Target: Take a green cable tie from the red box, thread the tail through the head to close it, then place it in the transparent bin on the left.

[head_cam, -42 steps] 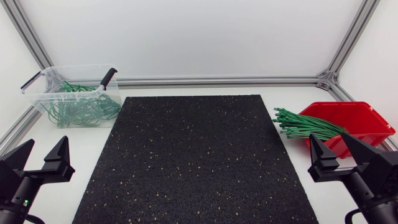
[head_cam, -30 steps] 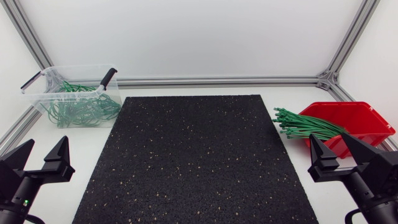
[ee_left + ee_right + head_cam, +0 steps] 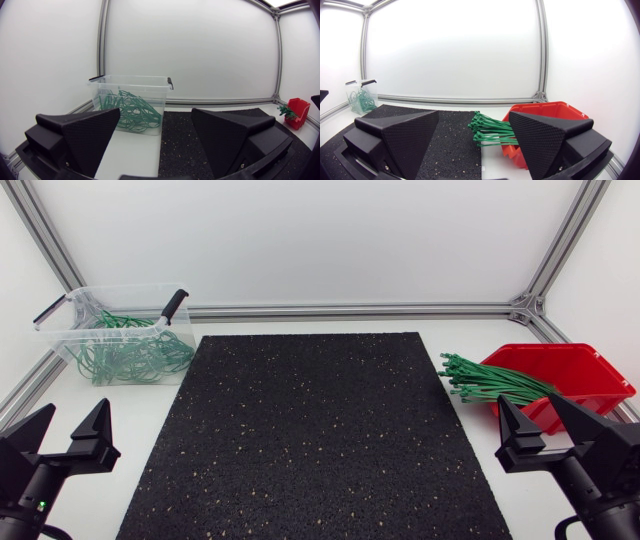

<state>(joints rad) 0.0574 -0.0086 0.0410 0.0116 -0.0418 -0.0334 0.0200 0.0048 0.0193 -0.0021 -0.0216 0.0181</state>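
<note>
A red box (image 3: 570,376) stands at the table's right side, with a bundle of green cable ties (image 3: 490,381) sticking out of it toward the mat. The right wrist view shows the red box (image 3: 545,120) and the green cable ties (image 3: 492,131) just ahead of my right gripper (image 3: 475,132). The right gripper (image 3: 543,420) is open and holds nothing, near the front of the box. A transparent bin (image 3: 122,332) at the back left holds closed green ties (image 3: 131,111). My left gripper (image 3: 66,430) rests open at the front left, well short of the transparent bin (image 3: 131,102).
A black speckled mat (image 3: 315,430) covers the middle of the white table. Aluminium frame rails (image 3: 350,311) run along the back edge and the corners. The bin has black handle clips (image 3: 174,304).
</note>
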